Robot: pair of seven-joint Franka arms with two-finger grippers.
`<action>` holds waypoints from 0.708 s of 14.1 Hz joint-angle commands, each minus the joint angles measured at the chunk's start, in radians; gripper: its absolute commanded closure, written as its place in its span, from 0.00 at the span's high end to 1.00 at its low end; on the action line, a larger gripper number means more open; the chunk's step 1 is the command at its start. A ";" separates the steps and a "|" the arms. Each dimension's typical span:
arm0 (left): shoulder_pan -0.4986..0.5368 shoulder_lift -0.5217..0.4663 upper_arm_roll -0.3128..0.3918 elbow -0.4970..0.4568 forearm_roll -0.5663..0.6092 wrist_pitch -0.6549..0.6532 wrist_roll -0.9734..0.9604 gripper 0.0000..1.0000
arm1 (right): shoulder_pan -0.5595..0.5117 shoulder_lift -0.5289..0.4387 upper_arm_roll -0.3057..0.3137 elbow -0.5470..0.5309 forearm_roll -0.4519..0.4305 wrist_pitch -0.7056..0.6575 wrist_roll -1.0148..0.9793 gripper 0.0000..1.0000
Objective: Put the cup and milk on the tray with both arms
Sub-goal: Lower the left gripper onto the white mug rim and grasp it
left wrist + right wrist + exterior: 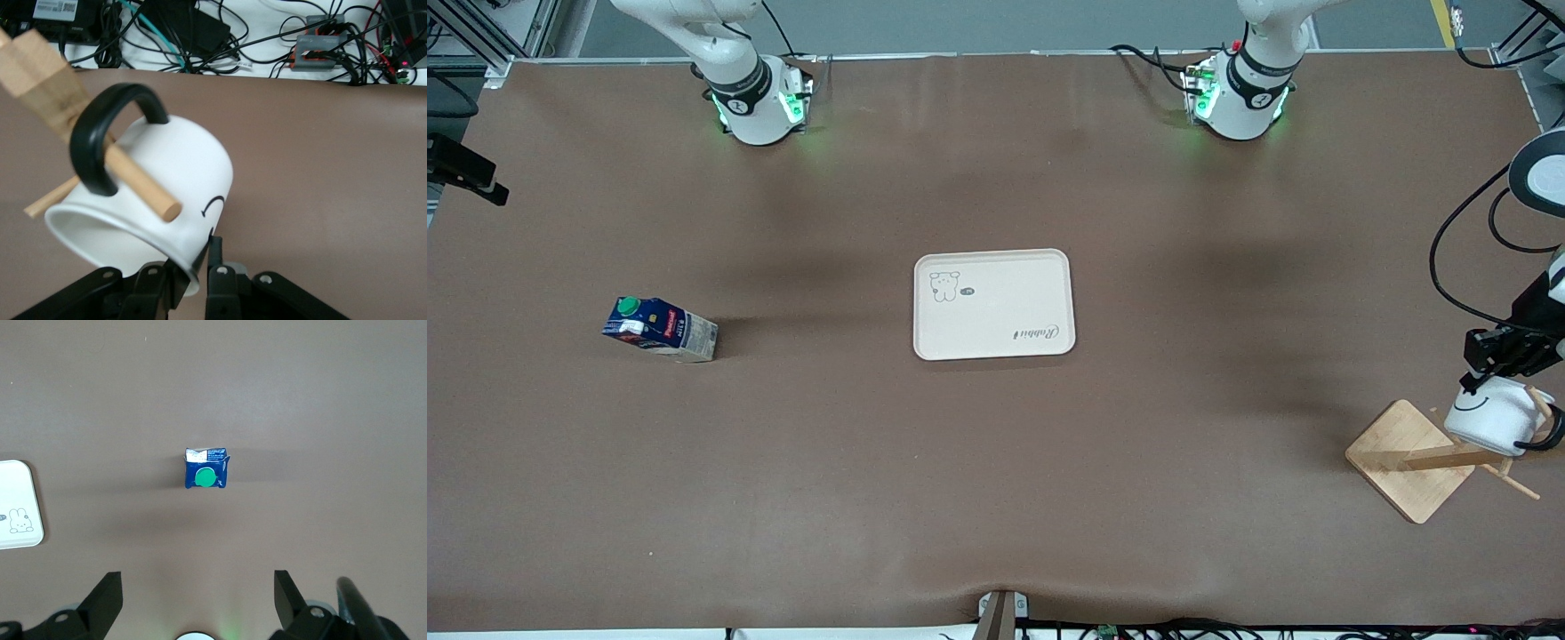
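Cup hooked by its handle on the wooden stand peg at the left arm's end, rim pinched in the left gripper — tray mid-table. Milk upright, straight below the wide-open right gripper — well apart.

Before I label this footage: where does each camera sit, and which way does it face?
Front view: high across the table, facing both arm bases; tray central.
Left wrist view: on the left arm, facing the cup on its wooden peg; left gripper pinches its rim.
Right wrist view: looks straight down on the milk; right gripper open.
Front shares both.
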 commanded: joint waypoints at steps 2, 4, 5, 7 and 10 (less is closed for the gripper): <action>0.005 -0.009 -0.035 0.042 -0.006 -0.043 0.019 0.00 | -0.022 -0.019 0.014 -0.014 0.000 -0.002 0.000 1.00; 0.005 -0.015 -0.043 0.054 -0.006 -0.099 0.016 0.00 | -0.022 -0.019 0.014 -0.015 0.000 -0.002 0.000 1.00; 0.005 -0.028 -0.053 0.054 -0.006 -0.116 0.013 0.00 | -0.022 -0.018 0.014 -0.015 0.000 -0.002 0.000 1.00; 0.005 -0.044 -0.066 0.054 -0.006 -0.161 -0.008 0.00 | -0.022 -0.018 0.014 -0.015 0.000 -0.002 0.000 1.00; 0.005 -0.072 -0.110 0.054 0.000 -0.213 -0.107 0.00 | -0.022 -0.018 0.014 -0.014 0.000 -0.002 0.000 1.00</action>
